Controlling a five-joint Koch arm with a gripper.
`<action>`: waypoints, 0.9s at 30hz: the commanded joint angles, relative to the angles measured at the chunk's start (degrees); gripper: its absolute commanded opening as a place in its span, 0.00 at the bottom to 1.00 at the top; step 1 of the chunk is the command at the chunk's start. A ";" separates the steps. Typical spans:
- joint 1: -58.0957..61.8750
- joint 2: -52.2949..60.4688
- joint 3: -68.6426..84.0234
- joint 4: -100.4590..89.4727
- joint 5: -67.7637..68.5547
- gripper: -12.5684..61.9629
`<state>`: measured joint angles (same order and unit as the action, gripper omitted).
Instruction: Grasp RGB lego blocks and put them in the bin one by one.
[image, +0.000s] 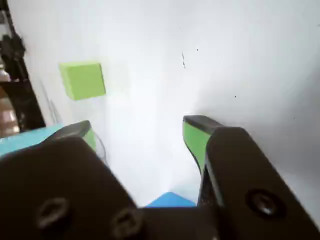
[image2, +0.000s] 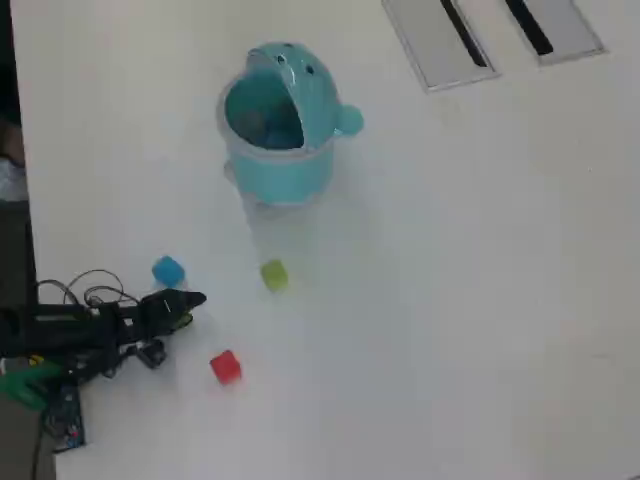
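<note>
In the overhead view the turquoise bin (image2: 285, 178) stands at the back with its domed lid flipped up. On the white table lie the light blue block (image2: 167, 270), the yellow-green block (image2: 273, 276) and the red block (image2: 226, 366). My gripper (image2: 190, 300) reaches in from the left, just below the blue block and above-left of the red one. In the wrist view the gripper (image: 140, 125) is open, green pads wide apart, with nothing between them. The yellow-green block (image: 82, 80) lies ahead to the upper left. A light blue surface (image: 25, 140) shows behind the left finger.
Two grey panels with dark slots (image2: 470, 35) sit flush at the table's back right. Loose cables (image2: 90, 285) and the arm's body (image2: 60, 335) lie at the left edge, where the table ends. A blue patch (image: 170, 200) shows at the jaws' base.
</note>
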<state>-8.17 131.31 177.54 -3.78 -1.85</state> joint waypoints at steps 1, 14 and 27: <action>-0.09 3.96 4.13 5.63 0.00 0.62; 0.00 3.96 4.13 5.19 -0.79 0.62; 4.22 3.96 4.13 -7.03 -9.23 0.62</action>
<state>-4.48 131.31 177.54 -6.68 -8.96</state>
